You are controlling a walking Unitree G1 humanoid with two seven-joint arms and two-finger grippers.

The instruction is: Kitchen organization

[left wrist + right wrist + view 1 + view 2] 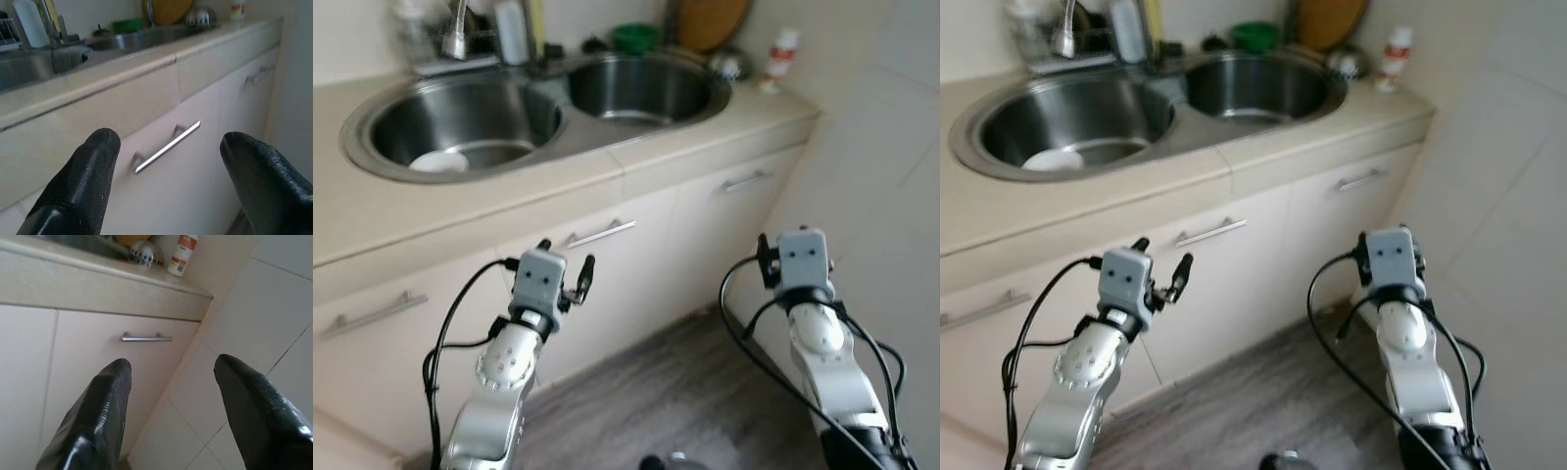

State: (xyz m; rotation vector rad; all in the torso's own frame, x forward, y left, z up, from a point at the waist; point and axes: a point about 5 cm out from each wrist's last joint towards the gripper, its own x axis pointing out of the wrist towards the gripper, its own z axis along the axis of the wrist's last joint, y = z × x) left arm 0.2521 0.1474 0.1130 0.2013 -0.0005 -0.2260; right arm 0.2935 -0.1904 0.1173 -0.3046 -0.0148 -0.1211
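A double steel sink [548,108] is set in the beige counter [705,132]. A white dish [438,162] lies in its left basin. My left gripper [566,257] is held open in front of the middle cabinet door, its fingers short of the bar handle [168,145] and apart from it. My right gripper [173,364] is also open and empty. It is held low before the right cabinet door, and that door's handle [146,337] lies beyond it. A white bottle [782,54] with a red label stands at the counter's right end.
A tap [458,29], a pale bottle [512,29], a green bowl [635,37] and a wooden board [710,20] line the back of the sink. A white tiled wall [891,147] closes the right side. Grey wood floor [685,372] lies below.
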